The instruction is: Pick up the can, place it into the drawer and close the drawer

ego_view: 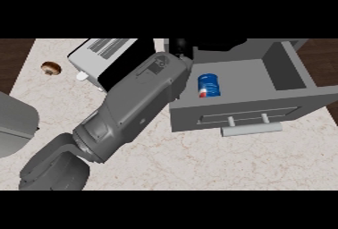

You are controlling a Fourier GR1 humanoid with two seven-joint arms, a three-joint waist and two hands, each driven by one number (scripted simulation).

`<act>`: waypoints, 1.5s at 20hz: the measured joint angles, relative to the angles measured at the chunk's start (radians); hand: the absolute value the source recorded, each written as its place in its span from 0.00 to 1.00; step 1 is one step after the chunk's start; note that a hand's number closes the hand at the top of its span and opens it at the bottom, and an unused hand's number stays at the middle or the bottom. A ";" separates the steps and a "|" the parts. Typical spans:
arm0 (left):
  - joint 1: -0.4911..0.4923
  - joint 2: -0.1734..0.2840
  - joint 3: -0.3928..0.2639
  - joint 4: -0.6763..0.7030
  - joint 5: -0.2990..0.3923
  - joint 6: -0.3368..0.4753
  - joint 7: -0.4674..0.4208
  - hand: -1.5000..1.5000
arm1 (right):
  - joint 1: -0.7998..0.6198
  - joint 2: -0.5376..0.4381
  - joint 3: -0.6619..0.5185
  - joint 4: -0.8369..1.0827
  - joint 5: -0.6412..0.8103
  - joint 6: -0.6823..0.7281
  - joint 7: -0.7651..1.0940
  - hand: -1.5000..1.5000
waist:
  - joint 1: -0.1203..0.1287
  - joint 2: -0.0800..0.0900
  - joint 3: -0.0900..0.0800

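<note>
Presently, the findings run as follows:

- Counter [198, 156]: pale marbled top, carrying everything below; a stretch of it lies bare in front of the drawer.
- Forearm [132, 107]: a grey arm rises from the lower left edge and slants up to the drawer's back left corner. Which arm it is cannot be settled from this view, though it appears to be the left one. A grey object [13, 123] sits on the counter at the left edge.
- Drawer [290, 67]: grey, pulled fully open, handle [251, 129] facing the bare counter. Closing is not yet done.
- Toaster [99, 53]: white, partly covered by the forearm, just left of the drawer.
- Hand [179, 45]: only a dark sliver shows past the forearm's end, above the drawer's rear corner. I cannot tell how far open it is, nor whether it has hold of anything.
- Can [209, 85]: blue, upright inside the drawer near its left wall, apart from the hand. Placement looks complete.
- Small brown item [51, 68]: far left, well clear.

Risks, as judged:
- The forearm lies across the drawer's left wall; pushing the front in before it clears could jam.
- A sharp shove could topple the can.
- A withdrawing arm could clip the toaster.
</note>
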 measured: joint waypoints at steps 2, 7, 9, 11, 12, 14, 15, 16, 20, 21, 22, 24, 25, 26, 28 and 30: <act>-0.002 0.000 -0.008 -0.002 0.015 0.008 -0.012 0.00 | -0.008 -0.014 -0.010 -0.009 -0.006 -0.004 0.003 0.00 | -0.001 -0.001 0.000; -0.011 0.000 -0.004 -0.008 0.044 0.012 -0.049 0.00 | -0.042 -0.067 -0.043 -0.025 0.075 0.045 -0.093 0.00 | 0.000 0.001 0.000; -0.008 0.000 0.000 -0.016 0.056 0.010 -0.071 0.00 | -0.051 -0.073 -0.032 -0.035 0.121 0.071 -0.133 0.00 | 0.006 0.000 0.000; -0.013 0.000 -0.001 -0.017 0.064 0.007 -0.084 0.00 | -0.073 -0.076 -0.019 -0.046 0.172 0.081 -0.165 0.00 | 0.014 0.000 0.000; -0.016 0.000 0.000 -0.018 0.069 0.006 -0.089 0.00 | -0.082 -0.081 -0.013 -0.056 0.193 0.085 -0.178 0.00 | 0.017 -0.001 0.000; -0.012 0.000 0.001 -0.023 0.077 0.000 -0.111 0.00 | -0.111 -0.078 0.014 -0.065 0.259 0.083 -0.199 0.00 | 0.026 -0.001 -0.001; -0.012 0.000 -0.003 -0.028 0.080 0.002 -0.120 0.00 | -0.126 -0.087 0.024 -0.071 0.298 0.084 -0.204 0.00 | 0.030 -0.001 -0.001; -0.012 0.000 -0.006 -0.033 0.086 0.010 -0.130 0.00 | -0.142 -0.091 0.040 -0.078 0.338 0.084 -0.210 0.00 | 0.031 0.000 -0.001; -0.031 0.000 -0.007 -0.038 0.101 0.020 -0.138 0.00 | -0.211 -0.090 0.139 -0.096 0.527 0.064 -0.212 0.00 | 0.052 -0.001 -0.001; -0.037 0.000 -0.007 -0.039 0.105 0.025 -0.136 0.00 | -0.235 -0.092 0.167 -0.092 0.576 0.056 -0.210 0.00 | 0.056 -0.001 -0.001; -0.037 0.000 -0.010 -0.044 0.110 0.031 -0.136 0.00 | -0.257 -0.097 0.194 -0.079 0.623 0.053 -0.212 0.00 | 0.059 -0.001 -0.001; -0.031 0.000 -0.005 -0.044 0.112 0.018 -0.140 0.00 | -0.283 -0.092 0.251 -0.056 0.727 0.037 -0.232 0.00 | 0.070 -0.003 -0.002; -0.033 0.000 -0.006 -0.046 0.115 0.025 -0.135 0.00 | -0.300 -0.094 0.282 -0.041 0.779 0.030 -0.240 0.00 | 0.074 -0.004 -0.001; -0.035 0.000 -0.009 -0.051 0.116 0.032 -0.128 0.00 | -0.322 -0.101 0.307 -0.020 0.828 0.021 -0.245 0.00 | 0.077 -0.005 -0.002; -0.034 0.000 -0.005 -0.049 0.114 0.029 -0.118 0.00 | -0.357 -0.094 0.370 0.019 0.931 -0.013 -0.258 0.00 | 0.086 -0.008 -0.002; -0.033 0.001 0.001 -0.051 0.109 0.025 -0.107 0.00 | -0.400 -0.091 0.425 0.066 1.022 -0.048 -0.267 0.00 | 0.092 -0.010 -0.002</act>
